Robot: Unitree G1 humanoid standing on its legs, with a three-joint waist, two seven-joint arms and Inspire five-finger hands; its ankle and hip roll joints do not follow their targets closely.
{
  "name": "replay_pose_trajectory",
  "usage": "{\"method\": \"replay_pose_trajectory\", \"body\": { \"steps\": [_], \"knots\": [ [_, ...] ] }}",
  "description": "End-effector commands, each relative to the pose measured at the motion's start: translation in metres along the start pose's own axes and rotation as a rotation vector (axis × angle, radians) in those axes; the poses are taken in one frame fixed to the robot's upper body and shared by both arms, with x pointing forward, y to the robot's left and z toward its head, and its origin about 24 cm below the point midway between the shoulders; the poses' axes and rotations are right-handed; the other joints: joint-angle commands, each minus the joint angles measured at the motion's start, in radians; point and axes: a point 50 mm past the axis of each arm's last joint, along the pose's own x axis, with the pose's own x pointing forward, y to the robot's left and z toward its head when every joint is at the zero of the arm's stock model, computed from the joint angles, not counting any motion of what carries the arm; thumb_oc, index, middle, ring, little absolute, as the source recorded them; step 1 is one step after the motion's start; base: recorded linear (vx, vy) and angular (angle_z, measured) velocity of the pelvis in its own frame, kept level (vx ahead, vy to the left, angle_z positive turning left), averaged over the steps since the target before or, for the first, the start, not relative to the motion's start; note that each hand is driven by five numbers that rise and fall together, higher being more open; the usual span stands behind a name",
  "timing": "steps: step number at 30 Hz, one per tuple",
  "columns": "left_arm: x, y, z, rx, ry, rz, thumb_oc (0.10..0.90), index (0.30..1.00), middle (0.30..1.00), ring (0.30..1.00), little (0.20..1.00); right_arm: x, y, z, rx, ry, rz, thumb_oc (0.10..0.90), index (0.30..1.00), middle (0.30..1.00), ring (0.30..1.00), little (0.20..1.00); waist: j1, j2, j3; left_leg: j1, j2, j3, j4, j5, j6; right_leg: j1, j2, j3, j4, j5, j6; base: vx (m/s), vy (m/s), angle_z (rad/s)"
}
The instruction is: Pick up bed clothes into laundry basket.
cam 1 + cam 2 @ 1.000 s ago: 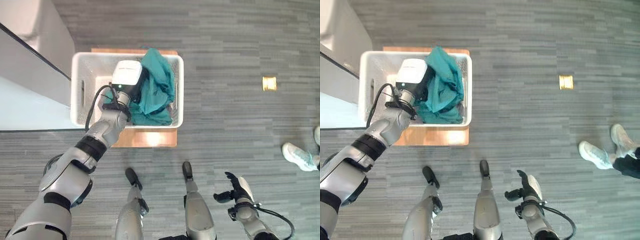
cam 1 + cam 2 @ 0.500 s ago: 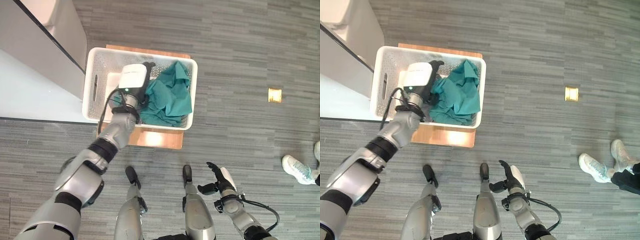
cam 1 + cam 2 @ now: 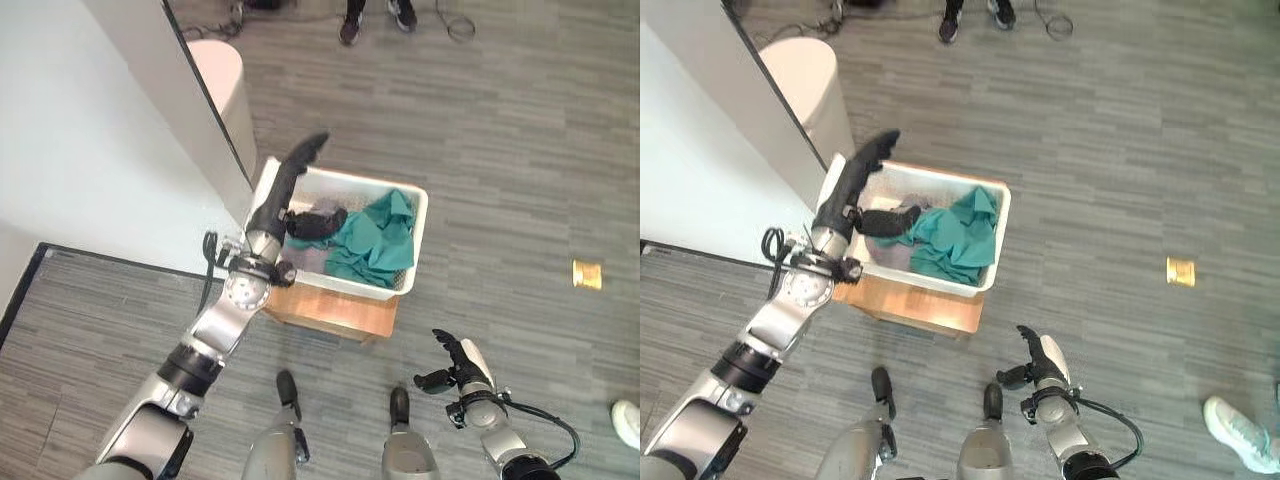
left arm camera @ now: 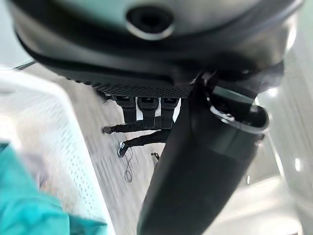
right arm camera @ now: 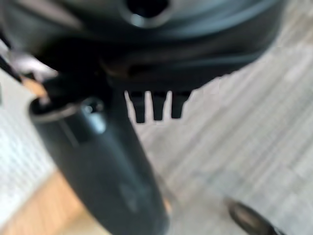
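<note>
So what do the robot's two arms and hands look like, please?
Both arms are silver-grey with black bands at the joints. Each ends in a dark hand with slim fingers. The left hand has a black cable looping at its wrist. The right hand bears a white cover on its back, with a black cable behind the wrist.

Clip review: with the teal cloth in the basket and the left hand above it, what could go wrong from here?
The teal cloth is heaped toward the laundry basket's right rim, so a corner could spill over. The left hand, fingers straight, hangs over the basket's left edge beside the white partition; swinging back, it might clip either. The basket sits on a small wooden stand and may slide if bumped.
</note>
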Motion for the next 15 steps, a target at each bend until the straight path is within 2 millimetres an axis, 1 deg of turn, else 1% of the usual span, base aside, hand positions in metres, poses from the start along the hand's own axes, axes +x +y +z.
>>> {"method": "replay_pose_trajectory", "body": {
  "steps": [1, 3, 4, 5, 6, 7, 12, 14, 15],
  "knots": [
    [0.005, 0.021, 0.048, -0.161, -0.276, 0.044, 0.800, 0.900, 0.900, 0.900, 0.900, 0.003, -0.047, 0.000, -0.032, -0.036, -0.162, 0.800, 0.900, 0.900, 0.900, 0.900, 0.034, -0.013, -0.080, 0.118, 0.018, 0.006, 0.003, -0.170, -0.016, -0.003, -0.003, -0.022, 0.005, -0.078, 0.006, 0.05, -0.008, 0.02],
    [-0.004, 0.026, 0.038, -0.219, -0.245, 0.058, 0.800, 0.900, 0.900, 0.900, 0.900, 0.002, -0.072, -0.004, -0.022, -0.023, -0.241, 0.800, 0.900, 0.900, 0.900, 0.900, 0.043, -0.019, -0.093, 0.126, 0.018, -0.001, 0.003, -0.171, -0.016, 0.011, -0.001, -0.027, 0.005, -0.082, 0.003, 0.05, -0.006, 0.02],
    [-0.007, 0.025, 0.033, -0.234, -0.227, 0.051, 0.800, 0.900, 0.900, 0.900, 0.900, 0.001, -0.080, -0.007, -0.017, -0.015, -0.264, 0.800, 0.900, 0.900, 0.900, 0.900, 0.047, -0.021, -0.100, 0.130, 0.018, -0.004, 0.003, -0.173, -0.016, 0.017, 0.000, -0.029, 0.005, -0.084, 0.002, 0.04, -0.008, 0.09],
    [-0.008, 0.025, 0.033, -0.236, -0.226, 0.050, 0.800, 0.900, 0.900, 0.900, 0.900, 0.001, -0.080, -0.008, -0.018, -0.014, -0.264, 0.800, 0.900, 0.900, 0.900, 0.900, 0.047, -0.020, -0.100, 0.131, 0.018, -0.004, 0.003, -0.173, -0.016, 0.018, 0.000, -0.029, 0.005, -0.084, 0.002, 0.06, -0.022, 0.13],
    [-0.015, 0.026, 0.024, -0.268, -0.194, 0.062, 0.800, 0.900, 0.900, 0.900, 0.900, -0.002, -0.092, -0.015, -0.005, 0.008, -0.304, 0.800, 0.900, 0.900, 0.900, 0.900, 0.060, -0.026, -0.115, 0.138, 0.020, -0.011, 0.003, -0.175, -0.015, 0.032, 0.004, -0.039, 0.005, -0.088, -0.002, 0.04, -0.015, 0.14],
    [-0.016, 0.026, 0.024, -0.269, -0.193, 0.062, 0.800, 0.900, 0.900, 0.900, 0.900, -0.002, -0.092, -0.016, -0.005, 0.008, -0.304, 0.800, 0.900, 0.900, 0.900, 0.900, 0.059, -0.026, -0.116, 0.139, 0.020, -0.011, 0.003, -0.175, -0.015, 0.032, 0.004, -0.039, 0.005, -0.089, -0.002, 0.05, -0.022, 0.12],
    [-0.031, 0.037, 0.015, -0.275, -0.168, 0.099, 0.800, 0.900, 0.900, 0.900, 0.900, -0.009, -0.094, -0.022, 0.020, 0.016, -0.349, 0.800, 0.900, 0.900, 0.900, 0.900, 0.072, -0.032, -0.135, 0.141, 0.023, -0.020, 0.003, -0.175, -0.014, 0.040, 0.008, -0.046, 0.005, -0.090, -0.005, 0.01, -0.007, 0.05],
    [-0.036, 0.042, 0.014, -0.269, -0.167, 0.114, 0.800, 0.900, 0.900, 0.900, 0.900, -0.012, -0.099, -0.021, 0.029, 0.008, -0.376, 0.800, 0.900, 0.900, 0.900, 0.900, 0.077, -0.033, -0.142, 0.144, 0.023, -0.024, 0.003, -0.175, -0.014, 0.042, 0.011, -0.047, 0.005, -0.092, -0.005, 0.00, 0.000, 0.00],
    [-0.040, 0.046, 0.012, -0.259, -0.161, 0.127, 0.800, 0.900, 0.900, 0.900, 0.900, -0.014, -0.104, -0.021, 0.029, 0.001, -0.405, 0.800, 0.900, 0.900, 0.900, 0.900, 0.083, -0.035, -0.146, 0.145, 0.024, -0.028, 0.003, -0.176, -0.013, 0.043, 0.013, -0.049, 0.005, -0.092, -0.006, 0.00, 0.000, 0.00]
  ]
}}
